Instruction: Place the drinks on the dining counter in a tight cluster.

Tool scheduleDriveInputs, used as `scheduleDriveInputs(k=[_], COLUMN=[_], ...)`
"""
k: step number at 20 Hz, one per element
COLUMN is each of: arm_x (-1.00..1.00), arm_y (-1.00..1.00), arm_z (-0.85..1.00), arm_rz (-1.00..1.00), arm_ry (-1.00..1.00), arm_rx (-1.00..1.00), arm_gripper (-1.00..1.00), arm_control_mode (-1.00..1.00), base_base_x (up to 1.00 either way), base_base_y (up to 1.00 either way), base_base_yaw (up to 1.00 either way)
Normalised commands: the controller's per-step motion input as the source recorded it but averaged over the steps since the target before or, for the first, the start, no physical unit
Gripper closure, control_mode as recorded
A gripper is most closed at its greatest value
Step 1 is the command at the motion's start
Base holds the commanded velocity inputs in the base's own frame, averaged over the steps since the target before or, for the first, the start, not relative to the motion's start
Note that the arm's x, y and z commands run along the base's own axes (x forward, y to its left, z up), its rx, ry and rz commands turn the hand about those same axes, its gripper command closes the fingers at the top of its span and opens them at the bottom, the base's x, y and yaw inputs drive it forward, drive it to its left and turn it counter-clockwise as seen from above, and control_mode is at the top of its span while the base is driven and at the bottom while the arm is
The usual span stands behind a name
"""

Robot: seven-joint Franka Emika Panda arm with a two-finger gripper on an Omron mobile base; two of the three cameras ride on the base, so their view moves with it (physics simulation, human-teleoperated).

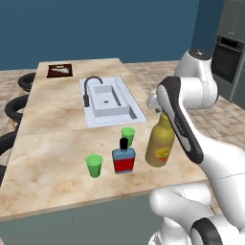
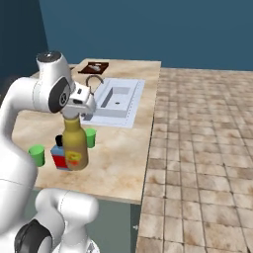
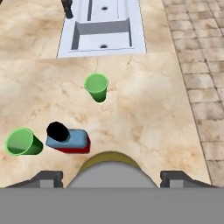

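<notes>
Left base view: the amber bottle (image 1: 160, 143) is seen upright against the marble counter (image 1: 52, 124), long axis vertical, its cap hidden under the gripper (image 1: 161, 111). Its label is yellow with red marks. Just left of it stands the squat blue bottle (image 1: 124, 156), upright too, with a red label and black cap. Two green cups (image 1: 94, 165) sit near the blue bottle, one to its left and one behind it. Beyond them a white sink (image 1: 109, 100) with a black curved faucet (image 1: 90, 88) is set into the top.

Right base view: the gripper (image 2: 72, 114) sits over the neck of the amber bottle (image 2: 75, 146), which is vertical and hides the right part of the blue bottle (image 2: 60, 159).

Hand view: looking straight down, the amber bottle's grey cap (image 3: 110, 175) lies between the two fingertips (image 3: 44, 177), which stand apart on either side of it; whether they press it cannot be told. The blue bottle (image 3: 70, 140) is just beyond. Both cups open upward; nothing can be seen in them.
</notes>
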Motion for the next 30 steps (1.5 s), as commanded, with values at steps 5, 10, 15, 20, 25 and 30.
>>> scheduleDriveInputs(k=[5,10,15,20,25,30], arm_x=[0.03,0.01,0.29,0.49,0.28,0.08], arm_y=[-0.21,0.03,0.33,0.11,-0.12,0.0], arm_z=[-0.26,-0.2,-0.16,-0.03,0.0,-0.04], arm_rz=[0.0,0.0,-0.04,-0.07,-0.01,0.0], arm_ry=[0.0,0.0,-0.01,0.0,0.03,0.0], arm_rx=[-0.03,-0.01,-0.01,-0.03,0.0,0.0], arm_gripper=[1.0,1.0,1.0,1.0,1.0,1.0], arm_control_mode=[-1.0,-1.0,-1.0,-1.0,-1.0,-1.0], base_base_x=[0.0,0.0,0.0,0.0,0.0,0.0], base_base_y=[0.0,0.0,0.0,0.0,0.0,0.0], base_base_yaw=[0.0,0.0,0.0,0.0,0.0,0.0])
